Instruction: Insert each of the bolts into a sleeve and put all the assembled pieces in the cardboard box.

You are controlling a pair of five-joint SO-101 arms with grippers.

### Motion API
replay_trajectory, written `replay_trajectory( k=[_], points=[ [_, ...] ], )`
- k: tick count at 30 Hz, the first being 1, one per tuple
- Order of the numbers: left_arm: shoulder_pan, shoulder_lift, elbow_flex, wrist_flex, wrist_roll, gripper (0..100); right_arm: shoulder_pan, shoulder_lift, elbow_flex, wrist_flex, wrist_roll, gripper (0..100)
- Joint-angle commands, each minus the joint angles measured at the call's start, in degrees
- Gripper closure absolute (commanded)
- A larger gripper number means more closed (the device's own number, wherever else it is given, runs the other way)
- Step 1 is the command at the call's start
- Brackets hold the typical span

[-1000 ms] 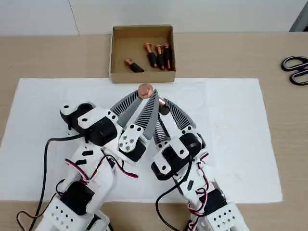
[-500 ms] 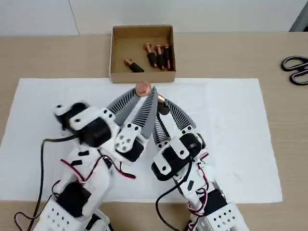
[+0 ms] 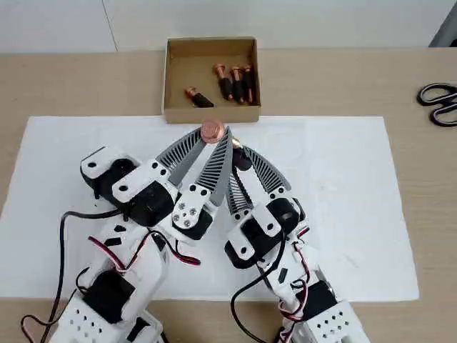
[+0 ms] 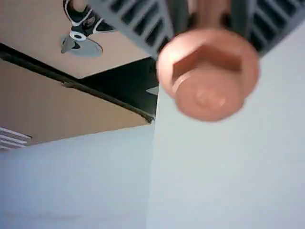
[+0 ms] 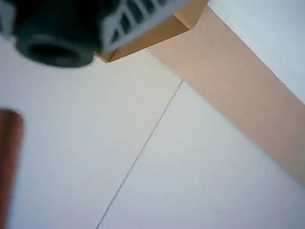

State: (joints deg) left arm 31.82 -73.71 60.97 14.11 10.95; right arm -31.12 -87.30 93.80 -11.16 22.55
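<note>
Light wooden table (image 3: 343,78), matte, evenly lit, no hard shadows. White paper sheet (image 3: 350,214) covers its near and middle part, with bare wood left and right. Far side: pale wall (image 3: 285,21), one thin vertical seam toward the left. Black-handled scissors (image 3: 437,103) lie at the right edge. Dark grey shape (image 3: 448,28) in the far right corner, unidentifiable.

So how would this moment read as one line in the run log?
left gripper shut on bolt | right gripper shut on sleeve | bolt not yet in sleeve | four assembled pieces in cardboard box
</note>
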Motion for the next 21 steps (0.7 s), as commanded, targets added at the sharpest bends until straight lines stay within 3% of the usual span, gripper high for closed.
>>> replay_trajectory(
  k=[1,16,21],
  points=[
    [0.09,-0.44,0.13,0.18,-0.18,99,0.57,-1.01,-2.73,-1.27,0.44,99.5],
    [0.09,-0.26,1.27,2.9,-0.35,99,0.57,-1.01,-2.81,-1.45,0.44,99.5],
    [0.09,-0.62,3.74,2.64,-4.66,99,0.57,-1.01,-2.81,-1.45,0.53,99.5]
  ],
)
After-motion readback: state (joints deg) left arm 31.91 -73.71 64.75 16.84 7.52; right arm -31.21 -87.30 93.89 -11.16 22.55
